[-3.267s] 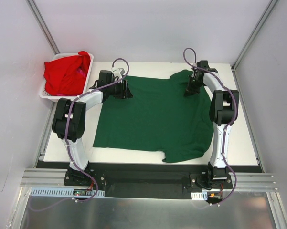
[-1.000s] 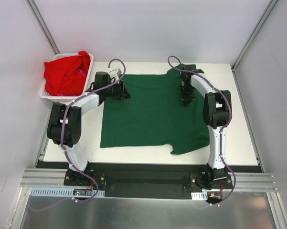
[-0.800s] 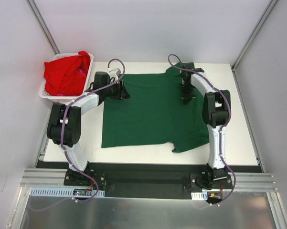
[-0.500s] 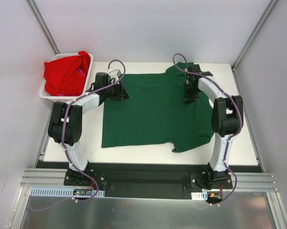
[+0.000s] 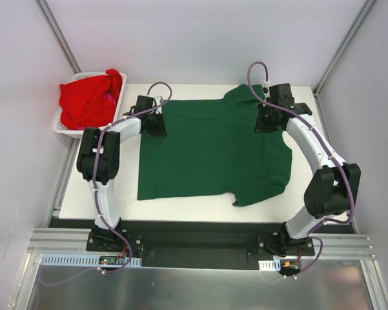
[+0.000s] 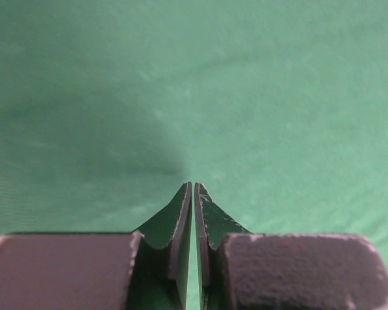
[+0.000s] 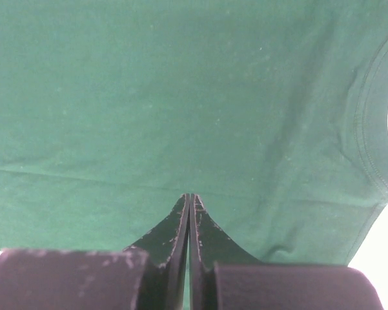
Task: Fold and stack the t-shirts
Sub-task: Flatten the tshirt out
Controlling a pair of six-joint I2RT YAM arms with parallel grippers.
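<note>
My left claw (image 6: pixel 193 187) is pinching the green shirt (image 5: pixel 213 155) near the far edge of the desk (image 5: pixel 319 190), a shallow bite risking slipping and skewing the fold.

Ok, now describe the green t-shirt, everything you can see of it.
The green t-shirt is plain dark green soft cloth, short-sleeved, spread nearly flat on the white table, hem toward the left, one sleeve far, one near. A stitched curved edge shows in the right wrist view. The left gripper and right gripper are both shut, the left near its far left corner, the right raised above the shirt; no pinched cloth is visible.
</note>
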